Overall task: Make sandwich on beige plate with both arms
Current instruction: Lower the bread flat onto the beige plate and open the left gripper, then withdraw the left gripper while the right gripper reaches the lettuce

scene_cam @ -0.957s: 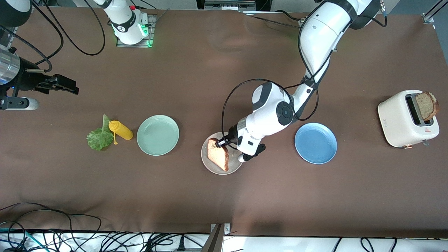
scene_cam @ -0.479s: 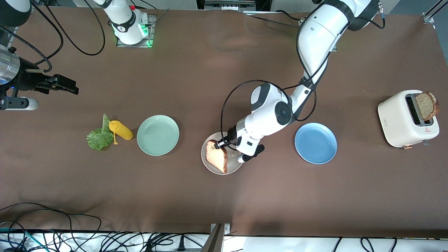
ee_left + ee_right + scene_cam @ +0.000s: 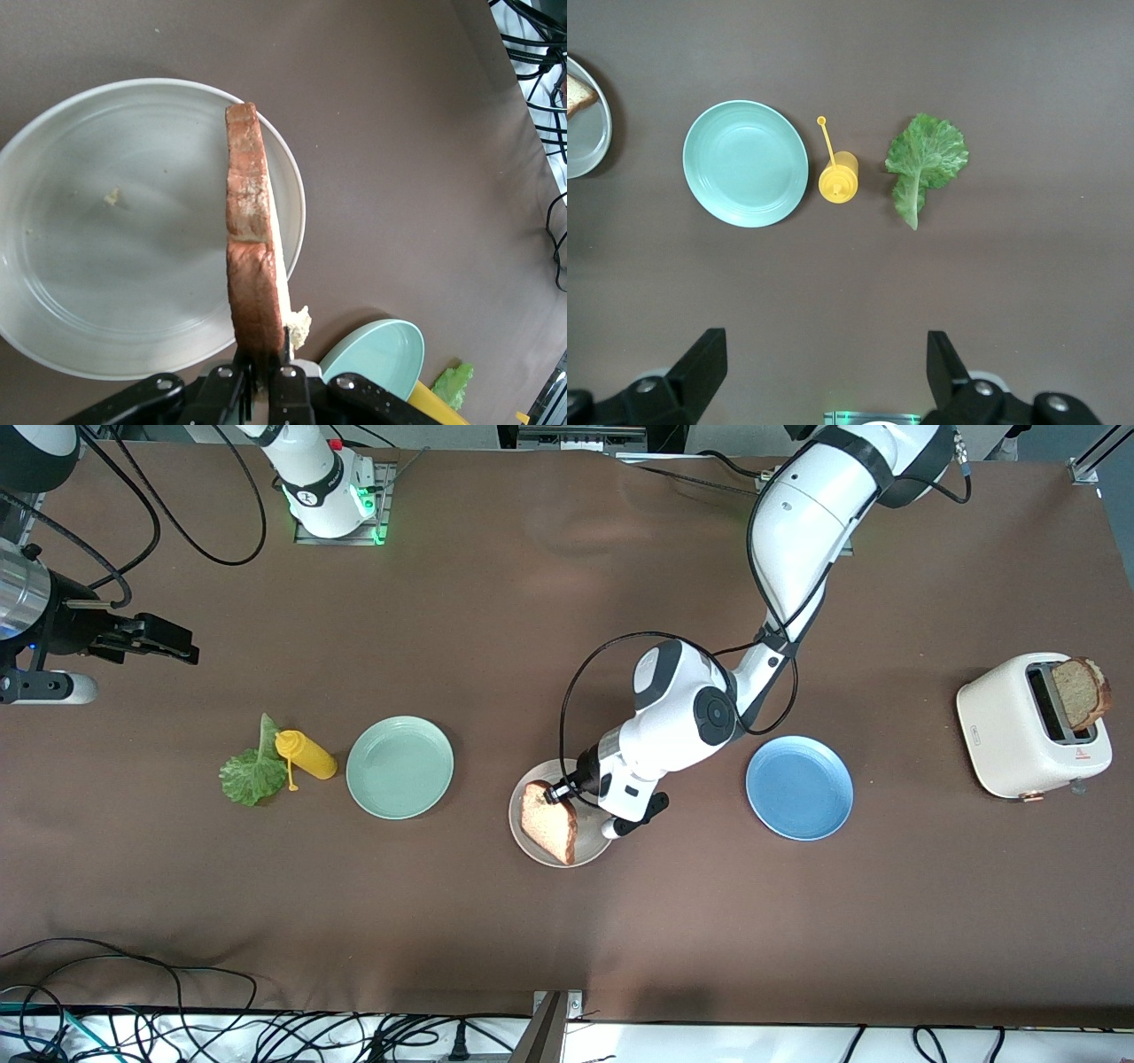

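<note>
My left gripper (image 3: 560,790) is shut on the edge of a tan bread slice (image 3: 549,833) with brown crust and holds it tilted on edge over the beige plate (image 3: 592,841). In the left wrist view the slice (image 3: 252,257) stands on edge between the fingers of the left gripper (image 3: 263,359), above the plate's (image 3: 115,239) bare inside. A green lettuce leaf (image 3: 251,772) lies on the table toward the right arm's end. A second bread slice (image 3: 1081,693) sticks out of the toaster (image 3: 1019,731). My right gripper (image 3: 177,645) waits open and empty, high over the table; it also shows in its wrist view (image 3: 824,354).
A yellow mustard bottle (image 3: 307,755) lies beside the lettuce (image 3: 921,164). A mint green plate (image 3: 400,767) sits between the bottle and the beige plate. A blue plate (image 3: 799,786) sits toward the left arm's end. Cables lie along the table's near edge.
My left gripper has brought the bread slice a little lower over the beige plate, with the slice's free end shifted nearer the front camera. The right arm has not moved.
</note>
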